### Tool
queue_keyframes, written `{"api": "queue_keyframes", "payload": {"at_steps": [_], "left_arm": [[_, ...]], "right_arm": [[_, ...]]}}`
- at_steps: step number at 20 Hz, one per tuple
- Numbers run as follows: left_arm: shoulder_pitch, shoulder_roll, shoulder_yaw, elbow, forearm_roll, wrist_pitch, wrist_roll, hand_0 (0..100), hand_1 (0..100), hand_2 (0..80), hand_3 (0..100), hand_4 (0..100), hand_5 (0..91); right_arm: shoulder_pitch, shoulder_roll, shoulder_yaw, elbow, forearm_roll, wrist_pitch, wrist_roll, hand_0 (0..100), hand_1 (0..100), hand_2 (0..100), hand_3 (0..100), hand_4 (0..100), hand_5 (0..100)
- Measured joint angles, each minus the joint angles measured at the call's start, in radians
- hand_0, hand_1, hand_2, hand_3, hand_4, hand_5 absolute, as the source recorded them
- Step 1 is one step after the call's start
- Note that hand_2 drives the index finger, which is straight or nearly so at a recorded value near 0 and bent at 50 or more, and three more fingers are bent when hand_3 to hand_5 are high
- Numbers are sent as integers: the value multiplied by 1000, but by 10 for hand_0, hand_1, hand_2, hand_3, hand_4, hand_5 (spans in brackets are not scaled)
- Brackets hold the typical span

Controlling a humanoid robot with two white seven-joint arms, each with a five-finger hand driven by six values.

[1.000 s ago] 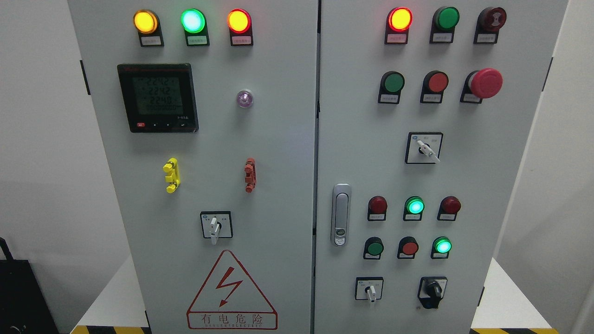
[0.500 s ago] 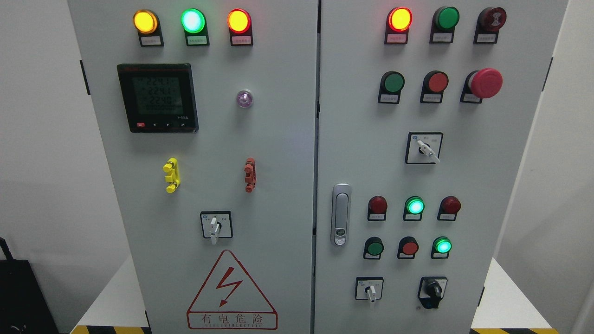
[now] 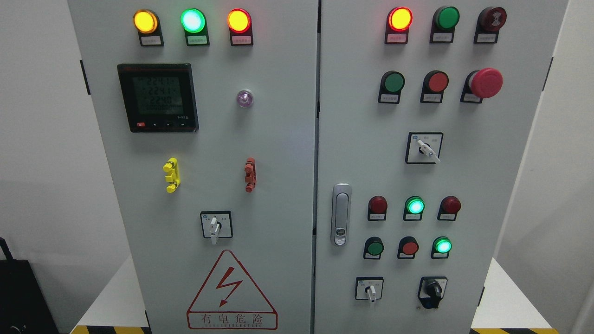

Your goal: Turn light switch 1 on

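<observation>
A grey two-door electrical cabinet (image 3: 287, 153) fills the head view. The right door carries an unlit green push button (image 3: 394, 82), an unlit red push button (image 3: 437, 82) and a red mushroom stop button (image 3: 485, 83). Lower down are a dark green button (image 3: 374, 248), a red button (image 3: 409, 247) and lit green lamps (image 3: 414, 205) (image 3: 442, 245). White selector switches (image 3: 427, 150) (image 3: 370, 292) (image 3: 214, 228) and a black knob (image 3: 433, 291) are also there. I cannot tell which control is light switch 1. Neither hand is in view.
Yellow, green and red lamps glow along the top (image 3: 192, 20) (image 3: 399, 19). A digital meter (image 3: 158, 97) sits on the left door, a silver door handle (image 3: 341, 214) on the right door. A black object (image 3: 18, 297) stands at the lower left.
Only the meter's digits flicker. Nothing else has moved.
</observation>
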Motion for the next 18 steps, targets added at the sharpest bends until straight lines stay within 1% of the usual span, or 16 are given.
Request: {"api": "queue_keyframes", "payload": {"at_steps": [3, 7, 13, 18], "left_arm": [[-48, -9, -10, -22, -13, 58, 42, 66, 591, 552, 892, 934, 853], [-92, -27, -22, -44, -39, 110, 65, 56, 599, 565, 911, 935, 859], [-162, -49, -48, -65, -65, 207, 138, 4, 632, 573, 925, 939, 869], [-201, -69, -63, -70, -74, 270, 161, 0, 663, 572, 933, 939, 873]], "right_arm": [[0, 0, 0, 0, 0, 0, 0, 54, 0, 0, 0, 0, 0], [0, 0, 0, 0, 0, 0, 0, 54, 0, 0, 0, 0, 0], [0, 0, 0, 0, 0, 0, 0, 54, 0, 0, 0, 0, 0], [0, 0, 0, 0, 0, 0, 0, 54, 0, 0, 0, 0, 0]]}}
